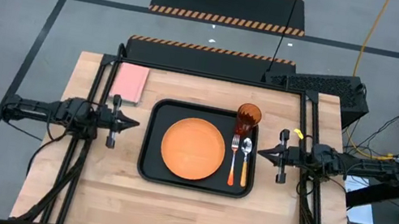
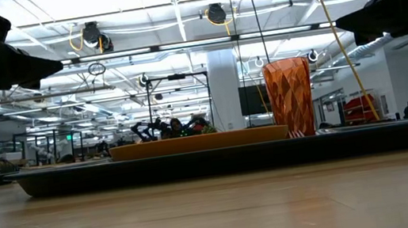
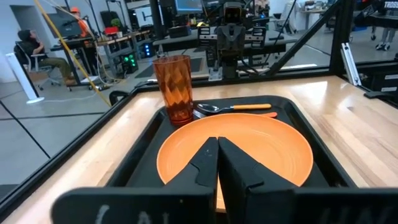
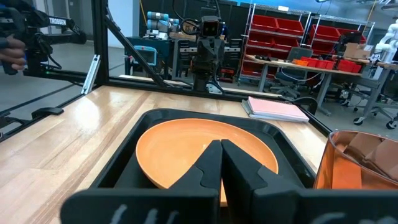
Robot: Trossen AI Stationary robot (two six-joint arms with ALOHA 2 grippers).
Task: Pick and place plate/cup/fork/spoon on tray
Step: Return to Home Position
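The black tray lies at the table's middle. The orange plate rests flat in it; it also shows in the left wrist view and the right wrist view. The dark-orange cup stands upright in the tray's far right corner. The fork and the spoon lie side by side along the tray's right side, heads toward the far edge. My left gripper is shut and empty left of the tray. My right gripper is shut and empty right of it.
A pink rectangular pad lies at the table's far left, beyond the tray. Black frame rails run along both table sides. Bare wood lies between the tray and the near edge.
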